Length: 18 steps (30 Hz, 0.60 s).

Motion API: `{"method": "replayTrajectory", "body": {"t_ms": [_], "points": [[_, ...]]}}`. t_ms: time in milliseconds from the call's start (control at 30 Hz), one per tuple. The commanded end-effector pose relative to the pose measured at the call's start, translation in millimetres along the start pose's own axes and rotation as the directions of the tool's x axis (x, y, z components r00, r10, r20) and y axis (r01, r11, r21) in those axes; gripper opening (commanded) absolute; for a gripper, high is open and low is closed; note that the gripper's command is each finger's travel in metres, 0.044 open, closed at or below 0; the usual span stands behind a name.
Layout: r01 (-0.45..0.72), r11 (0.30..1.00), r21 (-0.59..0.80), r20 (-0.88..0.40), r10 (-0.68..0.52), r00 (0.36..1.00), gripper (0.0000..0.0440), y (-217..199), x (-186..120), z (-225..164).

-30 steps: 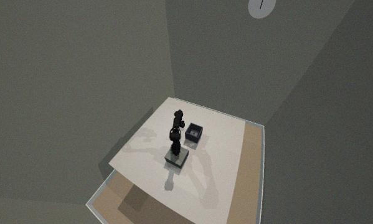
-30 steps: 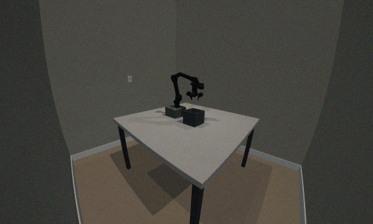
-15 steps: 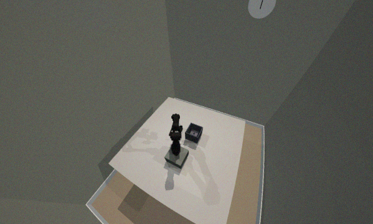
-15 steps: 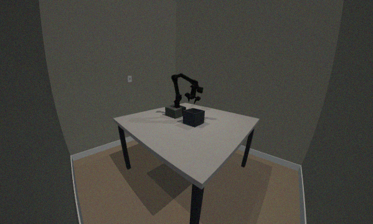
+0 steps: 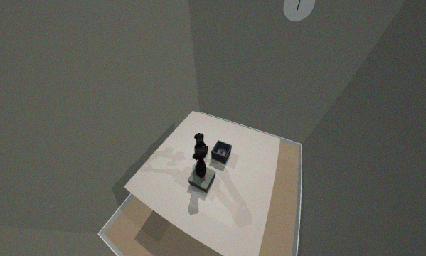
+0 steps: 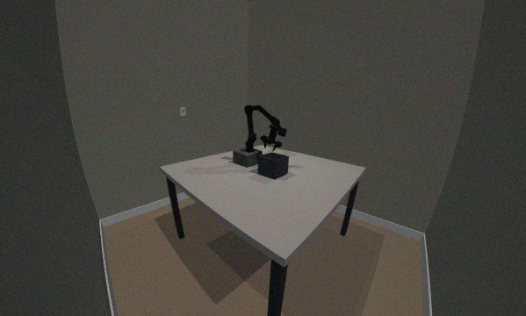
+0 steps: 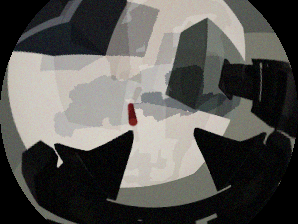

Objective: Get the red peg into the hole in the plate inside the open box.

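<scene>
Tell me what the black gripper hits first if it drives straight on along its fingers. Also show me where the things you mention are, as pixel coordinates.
Probably the white tabletop [image 5: 249,160] [image 6: 271,215] [image 7: 35,95]: the gripper [image 6: 270,147] [image 7: 164,133] points downward. The red peg [image 7: 132,115] appears nearer one fingertip than the middle of the gap, so it might be clipped; depth is unclear.

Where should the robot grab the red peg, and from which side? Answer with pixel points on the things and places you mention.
Probably mid-length on the red peg [image 7: 132,115], from above, pinching across its narrow width: it looks slim and longer than wide. I can't tell whether it stands or lies.
</scene>
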<state>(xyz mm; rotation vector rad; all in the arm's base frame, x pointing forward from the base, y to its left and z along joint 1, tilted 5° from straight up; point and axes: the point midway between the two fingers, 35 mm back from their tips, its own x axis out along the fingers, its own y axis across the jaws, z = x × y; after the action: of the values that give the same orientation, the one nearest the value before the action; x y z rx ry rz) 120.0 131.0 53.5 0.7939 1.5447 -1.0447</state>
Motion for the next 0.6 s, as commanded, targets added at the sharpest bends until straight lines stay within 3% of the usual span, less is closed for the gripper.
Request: {"method": "replayTrajectory", "body": {"t_ms": [0, 567], "points": [[-0.006, 1.0, 0.002, 0.028, 0.006, 1.0, 0.0377, 5.0, 13.6, 2.7], [-0.059, 0.998, 0.017, 0.084, 0.057, 0.995, 0.0392, 23.9, 59.6, 8.3]]}}
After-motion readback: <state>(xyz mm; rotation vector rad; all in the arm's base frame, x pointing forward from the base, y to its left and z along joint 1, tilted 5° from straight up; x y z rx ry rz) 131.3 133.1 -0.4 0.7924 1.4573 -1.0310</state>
